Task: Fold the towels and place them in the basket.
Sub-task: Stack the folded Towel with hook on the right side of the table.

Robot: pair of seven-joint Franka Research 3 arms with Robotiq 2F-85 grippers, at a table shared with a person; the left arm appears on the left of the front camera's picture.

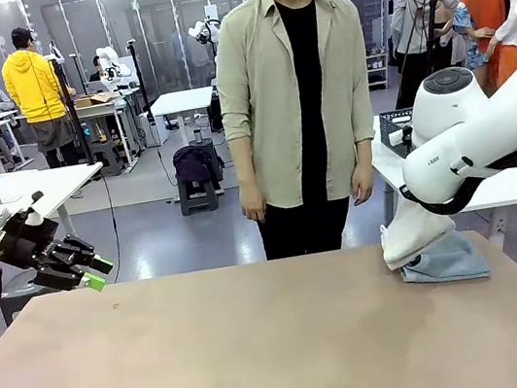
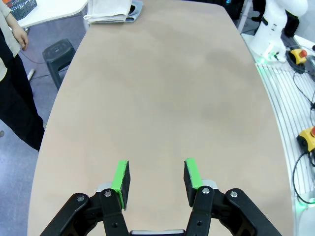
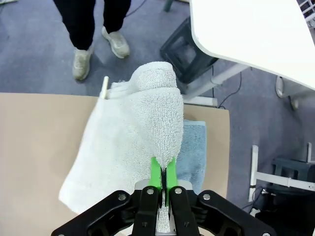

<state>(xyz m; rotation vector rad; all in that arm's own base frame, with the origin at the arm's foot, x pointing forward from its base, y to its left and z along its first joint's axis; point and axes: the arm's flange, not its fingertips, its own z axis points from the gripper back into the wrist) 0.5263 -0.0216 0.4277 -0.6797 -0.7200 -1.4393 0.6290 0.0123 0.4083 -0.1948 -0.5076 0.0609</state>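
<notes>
At the far right corner of the desk [image 1: 264, 351], the right gripper [image 3: 163, 173] is clamped on a fold of the cream-white towel [image 3: 133, 147], which lies over the grey-blue towel [image 1: 447, 263]. The left gripper [image 2: 156, 179] hovers over the desk's left edge, its fingers apart and holding nothing.

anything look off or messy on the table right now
Mostly the towel pile at the table's far right corner: the cream-white towel lies bunched and skewed over the grey-blue towel, overhanging the edge, a fold pinched in the right gripper.
</notes>
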